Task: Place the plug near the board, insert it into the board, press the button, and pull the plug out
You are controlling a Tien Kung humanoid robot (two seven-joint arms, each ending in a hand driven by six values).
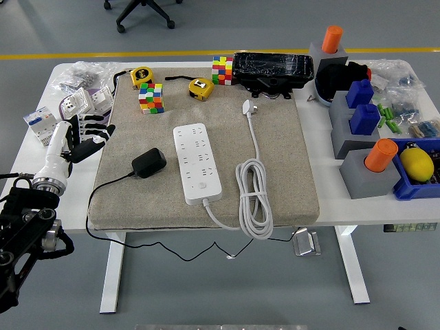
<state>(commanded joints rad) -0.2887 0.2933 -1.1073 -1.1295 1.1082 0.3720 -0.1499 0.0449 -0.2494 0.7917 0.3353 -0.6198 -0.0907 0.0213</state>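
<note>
Plug [150, 163] on the mat, right of the left robot hand [77, 141], fingers loosely spread, holding nothing

Evenly and brightly lit from overhead, diffuse. Soft, short shadows beneath the white table [323, 206] and beside the grey blocks [361, 172] at right. Mild glare on the black wrapped box [272, 69] at far centre. Sharp focus throughout; slight softness at left edge around the left hand [81, 141]. No noticeable edge distortion.
</note>
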